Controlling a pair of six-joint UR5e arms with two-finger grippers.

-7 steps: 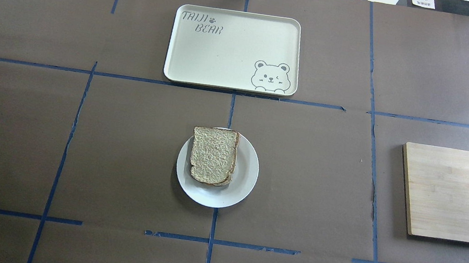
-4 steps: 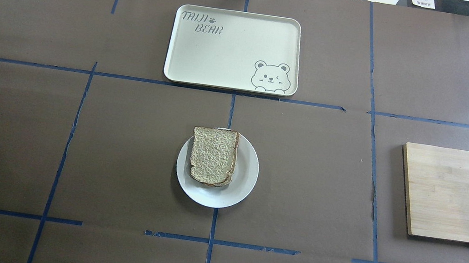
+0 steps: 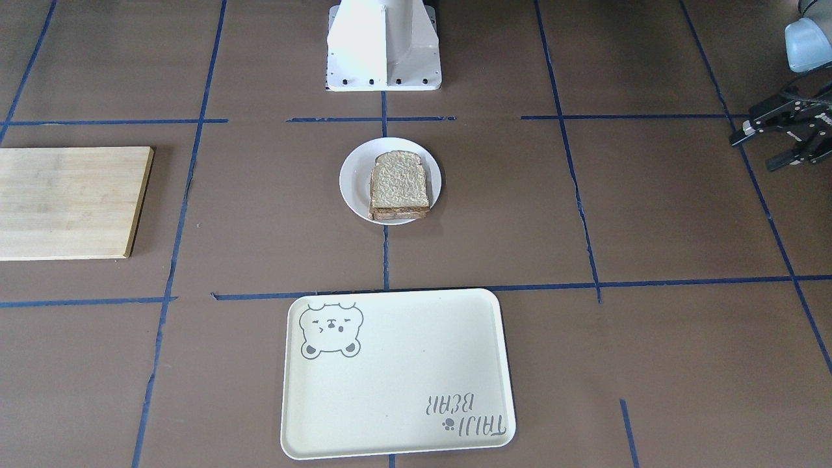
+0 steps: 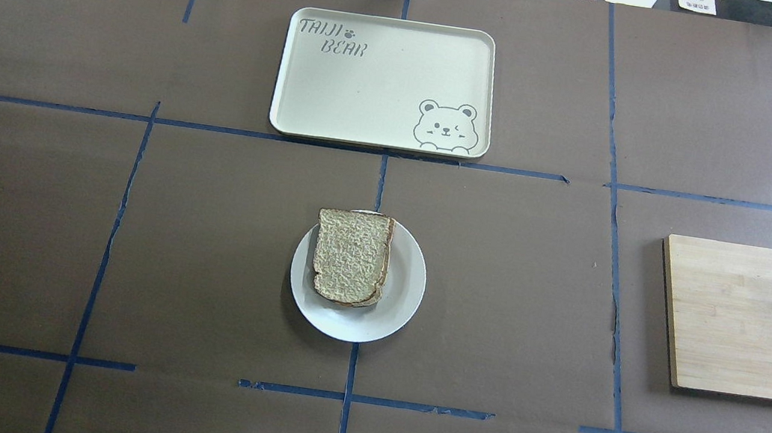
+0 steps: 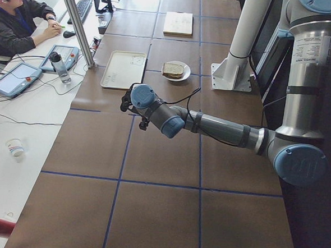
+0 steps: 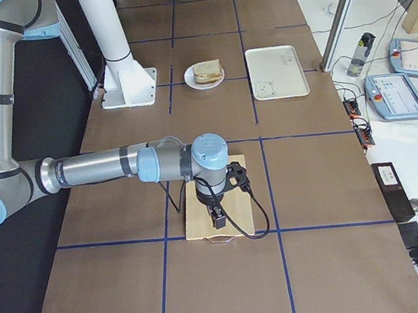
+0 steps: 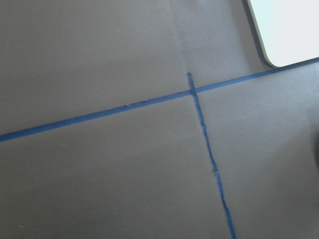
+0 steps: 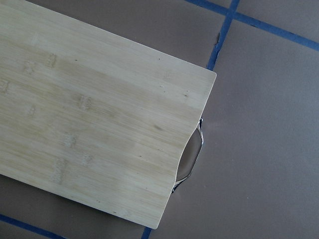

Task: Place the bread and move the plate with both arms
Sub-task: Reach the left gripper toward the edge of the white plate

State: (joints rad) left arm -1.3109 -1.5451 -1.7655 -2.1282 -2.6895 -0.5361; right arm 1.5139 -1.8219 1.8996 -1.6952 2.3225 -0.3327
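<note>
- The left tool (image 3: 754, 153) hangs above the bare table (image 4: 199, 258), far out at about 9 o'clock from the plate. Its two black fingers are spread apart and hold nothing.
- The plate (image 4: 406, 287) sits mid-table on a blue tape line, well apart from both tools.
- The bread (image 4: 350, 257) lies flat on the plate, shifted toward the plate's 10 o'clock side. Its far edge reaches the rim at 12 o'clock, and another layer shows beneath it.
- The cream bear tray (image 4: 375, 79) lies at 12 o'clock from the plate, apart from it.
- The wooden cutting board (image 4: 756, 321) lies at 3 o'clock from the plate, well apart.
- The right tool (image 6: 218, 219) hangs over the board's handle end. I cannot tell whether it is spread or closed.
</note>
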